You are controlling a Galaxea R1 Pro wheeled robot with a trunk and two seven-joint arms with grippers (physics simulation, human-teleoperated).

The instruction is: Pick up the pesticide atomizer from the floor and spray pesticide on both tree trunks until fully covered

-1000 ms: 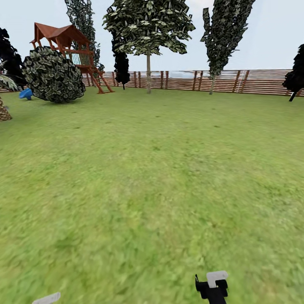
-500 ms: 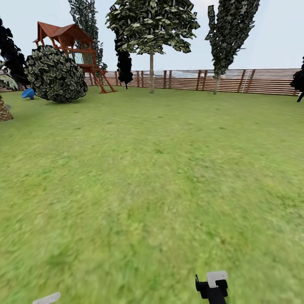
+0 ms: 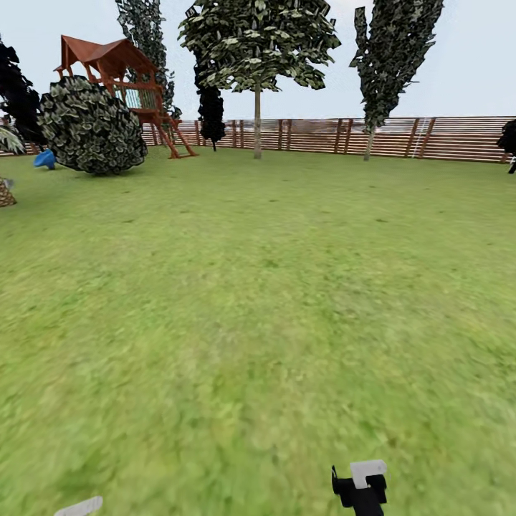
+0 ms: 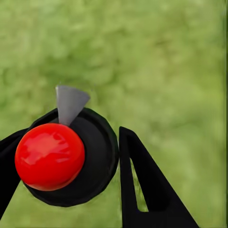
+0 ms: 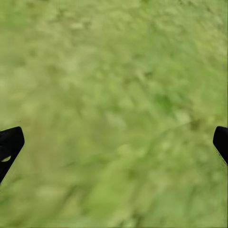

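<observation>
My left end effector [image 4: 66, 166] is closed around the pesticide atomizer [image 4: 71, 156], its red ball top and grey nozzle showing between the fingers above the grass. My right end effector [image 5: 114, 142] is spread wide, holding nothing. Across the lawn [image 3: 258, 287], several trees [image 3: 256, 43] stand at the wooden fence [image 3: 401, 136].

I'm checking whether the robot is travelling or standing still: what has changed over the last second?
The whole head view has shifted a little: the fence, the middle tree and the play tower sit slightly elsewhere, so the camera moved, not they. The left gripper stays shut on the red-topped sprayer; the right gripper hangs open over grass.
</observation>
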